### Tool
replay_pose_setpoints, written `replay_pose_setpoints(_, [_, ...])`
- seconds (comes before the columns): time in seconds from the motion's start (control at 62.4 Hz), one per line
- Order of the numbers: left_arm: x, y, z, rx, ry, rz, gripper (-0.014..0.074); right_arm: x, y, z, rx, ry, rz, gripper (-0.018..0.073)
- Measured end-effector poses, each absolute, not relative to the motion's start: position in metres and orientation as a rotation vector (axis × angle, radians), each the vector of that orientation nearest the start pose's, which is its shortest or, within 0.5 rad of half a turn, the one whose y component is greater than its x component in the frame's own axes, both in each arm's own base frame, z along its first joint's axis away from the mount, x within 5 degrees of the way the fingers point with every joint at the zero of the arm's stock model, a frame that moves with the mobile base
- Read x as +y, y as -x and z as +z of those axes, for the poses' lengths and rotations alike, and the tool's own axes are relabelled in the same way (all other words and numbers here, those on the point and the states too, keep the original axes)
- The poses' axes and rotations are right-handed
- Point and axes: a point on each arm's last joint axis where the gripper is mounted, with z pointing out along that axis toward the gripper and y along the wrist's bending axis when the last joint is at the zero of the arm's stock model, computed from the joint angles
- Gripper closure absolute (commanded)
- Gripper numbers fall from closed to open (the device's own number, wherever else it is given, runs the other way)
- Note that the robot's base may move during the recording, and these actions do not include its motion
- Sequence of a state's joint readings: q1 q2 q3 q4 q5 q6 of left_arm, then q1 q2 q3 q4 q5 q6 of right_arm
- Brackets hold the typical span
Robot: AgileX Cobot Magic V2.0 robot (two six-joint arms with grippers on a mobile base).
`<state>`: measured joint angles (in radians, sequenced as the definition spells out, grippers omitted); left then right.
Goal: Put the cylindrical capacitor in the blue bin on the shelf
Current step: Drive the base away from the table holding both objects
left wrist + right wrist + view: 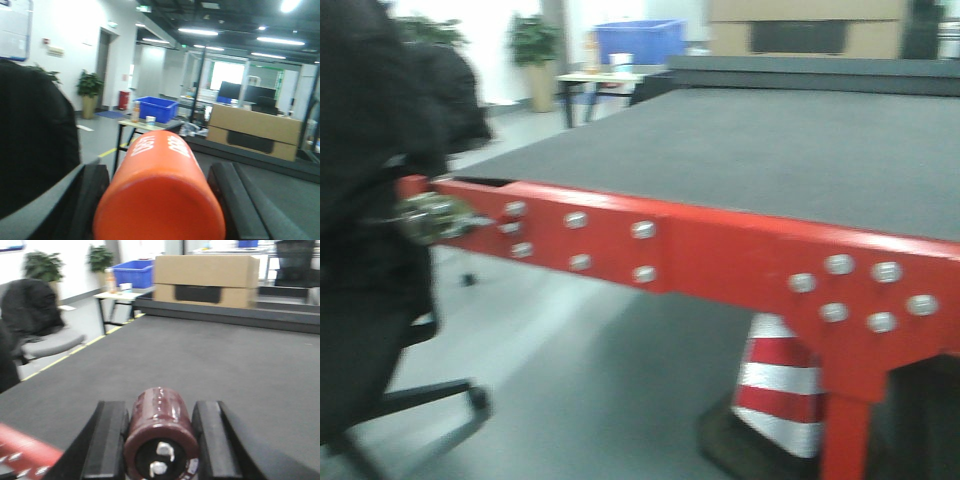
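Maroon sleeve: the cylindrical capacitor [160,425] has a glossy, dark red-brown body, with pale glints running along its top.
End face: a black disc turned toward the right wrist camera, carrying two silvery screw terminals, one above the other.
Capacitor's place: it lies on its side between the right fingers, near the front edge of the table [225,365]. Whether it touches the mat cannot be told.
Right gripper [160,407]: clamped on the capacitor, with a black finger [112,440] pressed against each flank.
Left gripper [160,170]: closed around the orange can [160,200], a much thicker cylinder with white print too blurred to read.
Table build: grey mat top on a red frame [720,250] studded with bolts.
Far end: a cardboard box [205,272] stands at the table's back edge.
Beyond the table: a blue tub [132,274] sits on a small side table.
Left of the table: an office chair [50,345] draped with dark cloth.
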<state>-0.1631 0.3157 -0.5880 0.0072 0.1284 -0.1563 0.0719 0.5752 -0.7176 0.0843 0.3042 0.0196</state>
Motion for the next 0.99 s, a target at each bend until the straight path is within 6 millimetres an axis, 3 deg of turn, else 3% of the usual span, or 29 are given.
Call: replay_pose_setpoints(0.994, [-0.0095, -0.0584, 0.3770, 1.344, -0.009, -0.263, 0.0707, 0.0104, -0.1130, 0.3809, 1.645, -0.004, 0.152, 0.0722])
